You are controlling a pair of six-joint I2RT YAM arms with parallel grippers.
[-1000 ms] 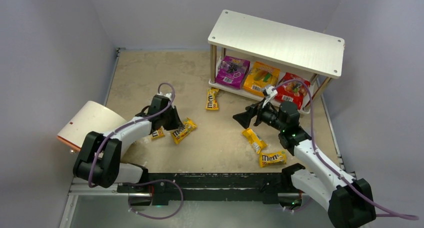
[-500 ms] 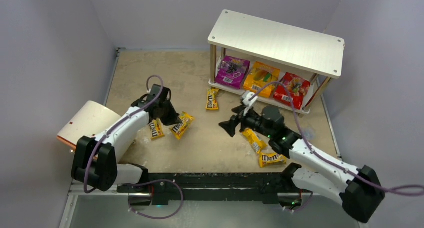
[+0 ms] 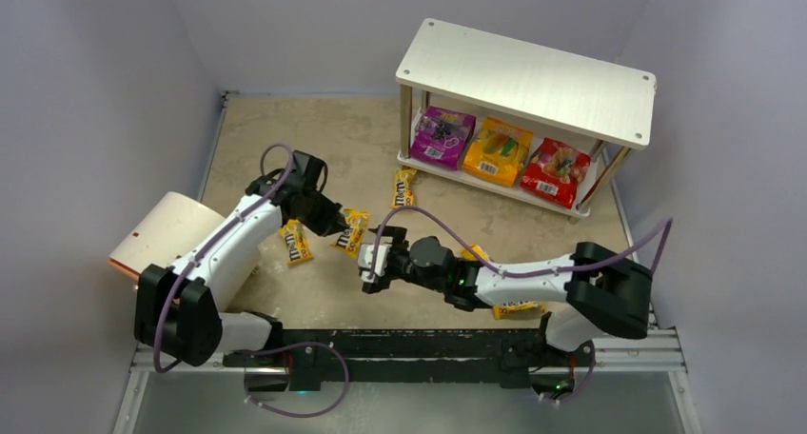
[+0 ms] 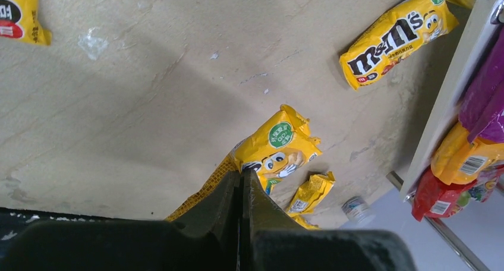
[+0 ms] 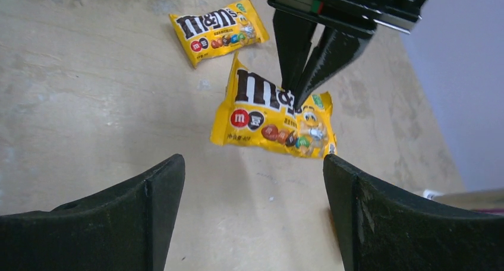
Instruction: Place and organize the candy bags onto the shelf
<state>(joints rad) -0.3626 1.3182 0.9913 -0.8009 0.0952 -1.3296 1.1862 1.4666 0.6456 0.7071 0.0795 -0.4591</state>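
My left gripper (image 3: 335,221) is shut on the edge of a yellow M&M's packet (image 3: 353,230) and holds it well above the table; the pinch shows in the left wrist view (image 4: 274,152). My right gripper (image 3: 369,266) is open and empty, just near and right of that packet (image 5: 270,116), facing it. The shelf (image 3: 533,77) stands far right with the purple (image 3: 442,135), orange (image 3: 497,150) and red (image 3: 556,172) bags on its lower board. Other yellow packets lie at left (image 3: 296,243), near the shelf (image 3: 404,188) and under the right arm (image 3: 519,308).
A white-and-tan cylinder (image 3: 167,234) lies at the left edge. A small clear round object (image 4: 356,208) sits on the table near the shelf's corner. Grey walls close in the table on the left, far and right sides.
My left gripper has lifted the yellow packet almost straight up. My right arm has swung left across the table, open, to just beside that packet.
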